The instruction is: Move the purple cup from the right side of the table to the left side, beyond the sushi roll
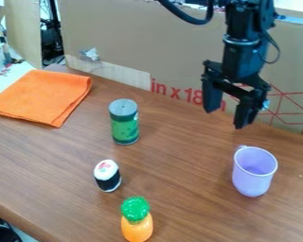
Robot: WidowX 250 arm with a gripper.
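The black gripper (227, 118) hangs at the upper right, above the back part of the table, open with nothing between its fingers. Nearest to it, below and slightly right, a light purple cup (253, 171) stands upright. A green can with a grey lid (124, 123) stands left of the gripper, around the middle of the table. Closer to the front is a toy sushi roll (107, 176), black around the side with a white and pink top. At the front edge of the view is a toy pineapple (136, 220) with an orange body and green leaves.
An orange cloth (43, 94) lies folded at the left rear of the wooden table (179, 165). A cardboard wall (141, 47) rises along the table's back edge, behind the gripper. The table's front edge crosses the lower left.
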